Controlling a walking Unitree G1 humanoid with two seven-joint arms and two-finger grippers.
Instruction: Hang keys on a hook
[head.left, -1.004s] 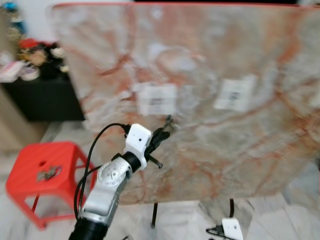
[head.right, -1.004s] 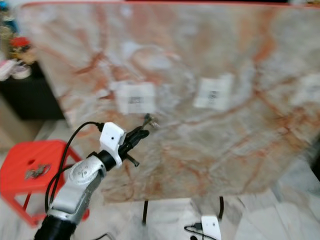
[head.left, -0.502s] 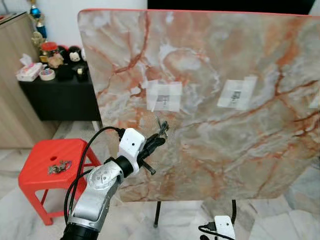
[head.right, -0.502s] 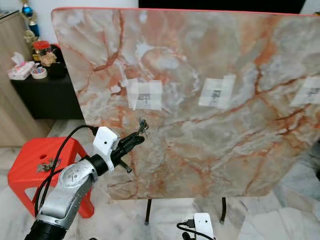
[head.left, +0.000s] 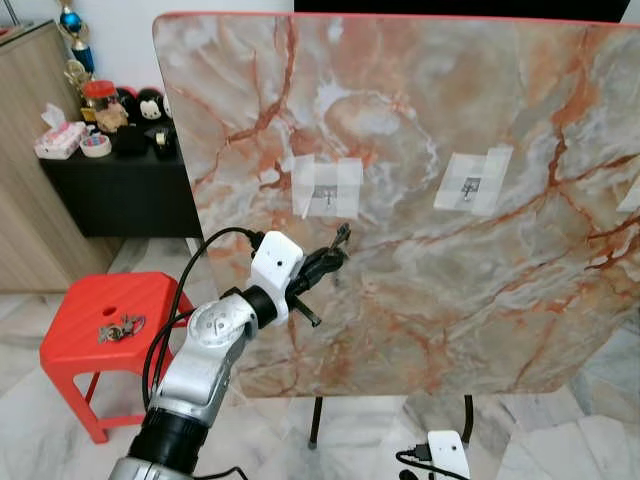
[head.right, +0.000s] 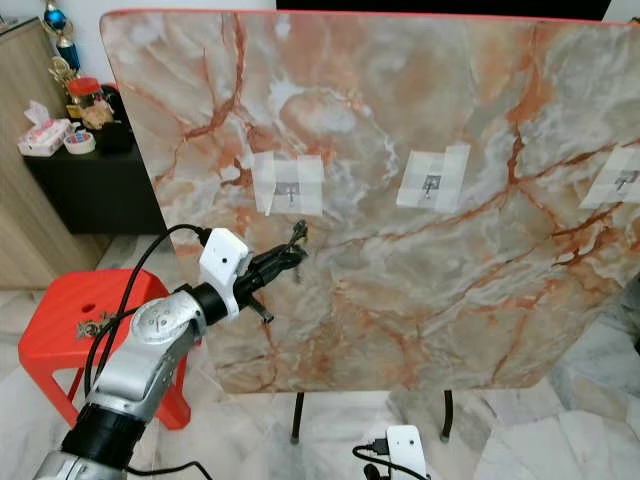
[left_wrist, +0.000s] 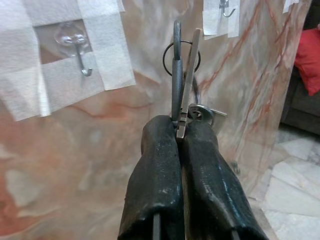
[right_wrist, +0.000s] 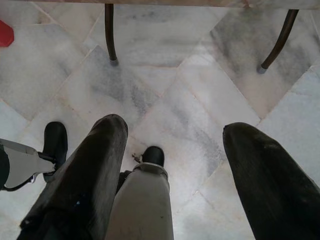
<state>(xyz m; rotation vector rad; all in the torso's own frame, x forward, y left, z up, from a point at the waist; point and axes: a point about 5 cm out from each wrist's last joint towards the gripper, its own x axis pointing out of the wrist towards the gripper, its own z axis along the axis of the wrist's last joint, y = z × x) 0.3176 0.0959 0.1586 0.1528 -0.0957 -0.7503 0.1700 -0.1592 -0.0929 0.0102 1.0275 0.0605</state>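
A marble-patterned board (head.left: 420, 130) stands upright before me, with small clear hooks taped to it. My left gripper (head.left: 331, 259) is shut on a bunch of keys (head.left: 342, 237), held close to the board's face. The keys sit just below and slightly right of the leftmost hook (head.left: 327, 192). In the left wrist view the key ring (left_wrist: 182, 54) sticks up from the shut fingertips (left_wrist: 165, 131), with that hook (left_wrist: 80, 56) off to one side. Another hook (head.left: 470, 186) is further right. My right gripper (right_wrist: 174, 125) hangs open over the floor.
A red plastic stool (head.left: 70, 330) stands at the lower left with another small bunch of keys (head.left: 121, 327) on it. Behind it is a black cabinet (head.left: 110, 195) with small items. The board's thin legs (head.left: 313, 425) are on the marble floor, and the white camera on my right wrist is above it.
The earliest frames are blurred and shifted by camera motion; the view has since steadied. My left gripper with the keys has moved closer to the leftmost hook.
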